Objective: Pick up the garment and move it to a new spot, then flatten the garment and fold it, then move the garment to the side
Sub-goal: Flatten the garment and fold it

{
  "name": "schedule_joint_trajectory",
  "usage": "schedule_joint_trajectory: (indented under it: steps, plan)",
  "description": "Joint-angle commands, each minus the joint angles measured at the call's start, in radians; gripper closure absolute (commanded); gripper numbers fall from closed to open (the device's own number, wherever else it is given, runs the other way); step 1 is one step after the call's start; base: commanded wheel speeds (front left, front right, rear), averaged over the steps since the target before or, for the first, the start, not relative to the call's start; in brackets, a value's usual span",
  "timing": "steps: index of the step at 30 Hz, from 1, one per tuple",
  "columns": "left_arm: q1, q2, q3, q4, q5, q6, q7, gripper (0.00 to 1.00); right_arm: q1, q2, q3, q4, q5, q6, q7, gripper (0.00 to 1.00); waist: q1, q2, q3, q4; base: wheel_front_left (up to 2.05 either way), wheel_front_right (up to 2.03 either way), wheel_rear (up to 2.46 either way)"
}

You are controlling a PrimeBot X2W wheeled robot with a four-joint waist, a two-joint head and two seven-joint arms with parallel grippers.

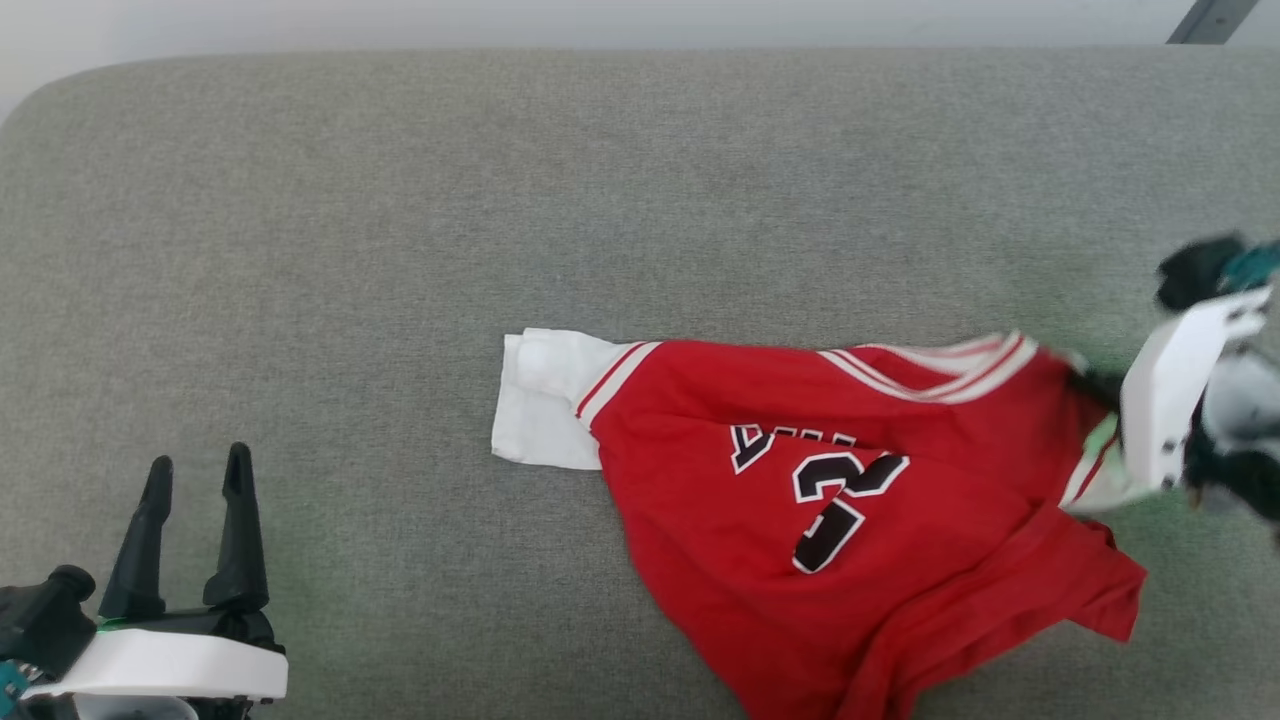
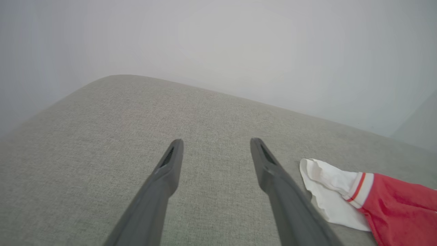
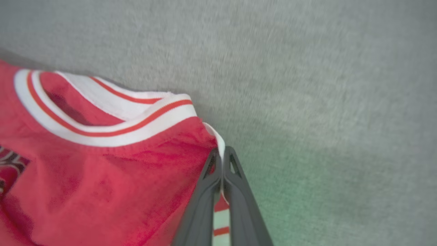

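Observation:
The garment, a red shirt with white sleeves, striped trim and a black number on it, lies rumpled on the grey cushion, right of centre. My right gripper is shut on the garment at its right shoulder seam, white striped fabric pinched between the fingers. In the head view the right gripper comes in blurred from the right edge, its tips mostly hidden in the fabric. My left gripper stands open at the lower left, far from the shirt. Its fingers hover over bare cushion, with the white sleeve to their right.
The grey fabric cushion spreads across the whole scene, with a rounded far-left corner and a pale wall behind it. Bare cushion lies left of and beyond the shirt. A dark bar shows at the top right.

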Motion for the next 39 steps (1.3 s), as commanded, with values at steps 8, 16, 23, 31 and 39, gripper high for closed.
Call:
schedule_joint_trajectory:
  steps: [8, 16, 23, 31, 39]
  plan:
    - [-0.044, -0.013, -0.025, 0.007, -0.011, -0.003, -0.005, 0.0, -0.173, -0.022, -0.015, 0.07, -0.089, -0.001, -0.086, 1.0, 0.0, 0.0, 0.025, 0.039, 0.0, 0.0, 0.0]
    - [-0.082, -0.015, -0.058, 0.023, -0.008, -0.003, -0.005, 0.0, -0.281, 0.028, -0.02, 0.272, -0.136, -0.001, -0.124, 1.0, 0.0, 0.0, 0.045, 0.076, 0.0, 0.0, 0.0]
    - [-0.141, 0.032, -0.141, 0.045, -0.034, -0.003, -0.005, 0.0, -0.335, 0.068, 0.015, 0.402, -0.142, -0.001, -0.144, 0.0, 0.0, 0.0, 0.035, 0.084, 0.0, 0.0, 0.0]
    - [-0.251, 0.155, -0.268, 0.038, -0.143, -0.003, 0.137, 0.0, -0.322, 0.06, 0.063, 0.333, -0.094, -0.001, -0.233, 0.0, 0.0, 0.0, -0.011, 0.039, 0.0, 0.0, 0.0]
    - [-0.387, 0.26, -0.371, 0.016, -0.277, -0.003, 0.417, 0.0, -0.249, 0.066, 0.066, 0.213, -0.085, -0.001, -0.372, 0.0, 0.0, 0.0, -0.059, -0.037, 0.0, 0.0, 0.0]
